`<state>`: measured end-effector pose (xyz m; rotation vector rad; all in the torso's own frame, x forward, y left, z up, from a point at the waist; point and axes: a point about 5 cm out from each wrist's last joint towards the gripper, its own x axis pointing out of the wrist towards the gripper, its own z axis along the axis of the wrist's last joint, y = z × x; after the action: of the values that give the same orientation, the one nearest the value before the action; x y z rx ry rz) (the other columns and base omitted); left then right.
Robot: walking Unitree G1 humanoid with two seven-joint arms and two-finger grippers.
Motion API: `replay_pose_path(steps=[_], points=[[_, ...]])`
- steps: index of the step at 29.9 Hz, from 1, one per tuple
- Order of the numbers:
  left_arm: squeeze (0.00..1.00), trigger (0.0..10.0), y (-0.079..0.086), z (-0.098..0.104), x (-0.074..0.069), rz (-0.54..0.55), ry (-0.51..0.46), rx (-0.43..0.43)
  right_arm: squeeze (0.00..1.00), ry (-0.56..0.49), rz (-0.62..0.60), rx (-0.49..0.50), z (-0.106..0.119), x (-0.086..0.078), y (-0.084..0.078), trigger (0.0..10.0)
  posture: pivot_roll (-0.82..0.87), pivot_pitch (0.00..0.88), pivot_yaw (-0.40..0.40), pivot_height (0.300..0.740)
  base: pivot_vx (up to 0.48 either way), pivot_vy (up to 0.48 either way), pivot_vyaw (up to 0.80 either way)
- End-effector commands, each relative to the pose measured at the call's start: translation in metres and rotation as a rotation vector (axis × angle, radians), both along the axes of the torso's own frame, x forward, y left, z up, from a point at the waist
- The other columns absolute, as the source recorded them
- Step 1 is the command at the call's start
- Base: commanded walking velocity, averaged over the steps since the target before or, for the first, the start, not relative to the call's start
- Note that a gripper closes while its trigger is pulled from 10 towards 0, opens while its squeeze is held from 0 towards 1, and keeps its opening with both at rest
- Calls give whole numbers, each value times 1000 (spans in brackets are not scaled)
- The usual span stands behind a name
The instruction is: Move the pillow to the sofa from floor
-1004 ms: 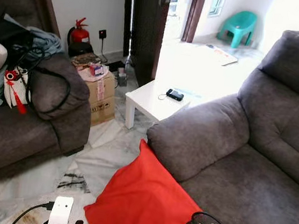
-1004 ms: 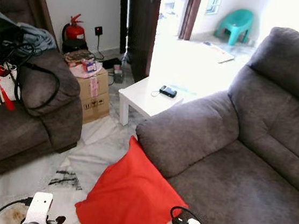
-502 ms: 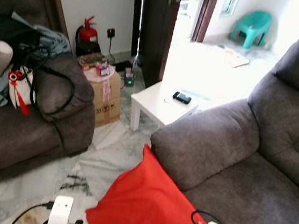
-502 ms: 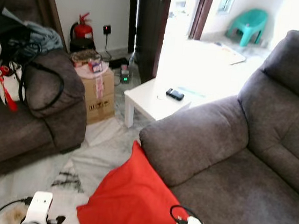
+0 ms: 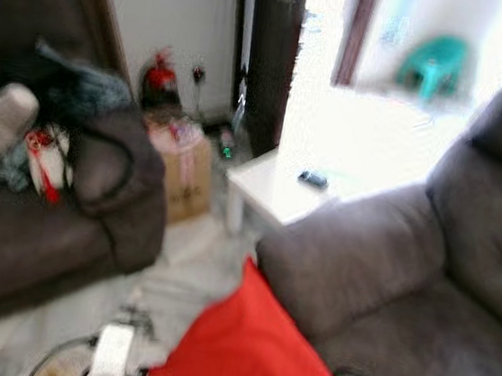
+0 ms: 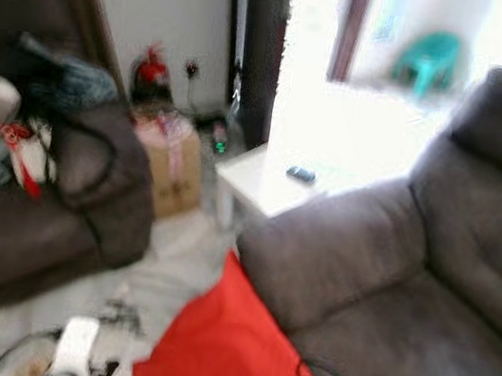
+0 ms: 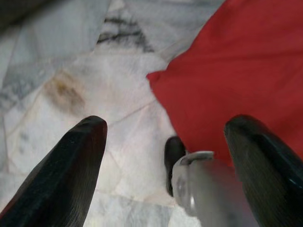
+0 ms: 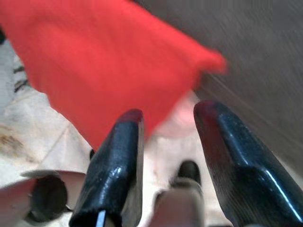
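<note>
The red pillow [image 5: 246,351] stands on the marble floor, leaning against the front of the grey sofa [image 5: 404,278] on my right, just below its armrest [image 5: 343,253]. My left gripper [image 7: 165,127] hovers open over the floor beside a corner of the pillow [image 7: 236,71], with nothing between its fingers. On the other side my right gripper [image 8: 168,118] is open too, close to the pillow [image 8: 109,56] where it meets the sofa [image 8: 246,38]. Both head views are blurred.
A second dark sofa [image 5: 38,227] piled with clothes and bags stands on the left. Between the sofas are a cardboard box [image 5: 185,171] and a low white table [image 5: 283,187] with a small dark device on it. A fire extinguisher [image 5: 161,73] sits by the back wall.
The head camera has moved and the picture has turned blurred, so the scene has shifted in view. The pillow still leans on the sofa front.
</note>
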<state>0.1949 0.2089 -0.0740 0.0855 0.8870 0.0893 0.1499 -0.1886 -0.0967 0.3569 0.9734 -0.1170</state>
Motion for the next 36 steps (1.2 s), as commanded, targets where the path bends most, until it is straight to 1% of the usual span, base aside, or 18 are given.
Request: replay_pose_path(steps=[1,10,18,21,22,23,24,25,26,27,28,30,32,33,34,35,36], points=[[0,10000,3,-1,-3,14,9,4,0,-25,1,11,2,8,5,10000,44,0,-50,740,277,0,0],[0,10000,2,-2,-3,9,13,5,0,-24,0,11,2,8,5,10000,44,0,-50,740,277,0,0],[0,10000,2,-2,-4,3,20,17,0,-41,-6,9,3,9,5,10000,45,0,-50,740,0,0,0],[0,10000,3,-1,-2,-10,10,28,0,-56,-20,17,4,9,5,10000,43,0,-50,740,0,0,0],[0,10000,3,2,2,-14,-15,37,0,-71,-26,22,5,10,5,10000,44,0,-50,740,0,0,0],[0,10000,4,7,10,-17,-56,48,0,-90,-28,26,6,11,5,10000,43,0,-50,740,0,0,0],[0,10000,4,7,10,-17,-56,48,0,-90,-28,26,6,11,5,10000,43,0,-50,740,0,0,0],[0,10000,5,16,23,-33,-131,62,0,-117,-40,32,7,13,5,10000,45,0,-51,740,0,0,0],[0,10000,5,16,23,-33,-131,62,0,-117,-40,32,7,13,5,10000,45,0,-51,740,0,0,0],[0,10000,5,25,33,-54,-192,72,0,-133,-53,35,8,13,4,10000,49,0,-52,740,0,0,0],[0,10000,6,30,39,-54,-230,80,0,-144,-66,38,8,14,4,10000,51,0,-51,740,0,0,0],[0,10000,7,35,45,-51,-269,88,0,-155,-79,40,8,14,4,10000,51,0,-51,740,0,0,0],[0,10000,7,36,45,-50,-275,89,0,-157,-81,41,9,14,3,10000,51,0,-51,740,0,0,0],[0,10000,9,43,52,-59,-329,110,0,-170,-101,38,9,14,3,10000,51,0,-50,740,0,0,0],[0,10000,9,43,52,-59,-329,110,0,-170,-101,38,9,14,3,10000,51,0,-50,740,0,0,0],[0,10000,12,68,68,-79,-511,175,0,-240,-164,41,13,17,0,10000,52,0,-45,740,0,0,0],[0,10000,12,78,72,-89,-576,201,0,-266,-179,39,15,19,0,10000,50,0,-45,740,0,0,0]])
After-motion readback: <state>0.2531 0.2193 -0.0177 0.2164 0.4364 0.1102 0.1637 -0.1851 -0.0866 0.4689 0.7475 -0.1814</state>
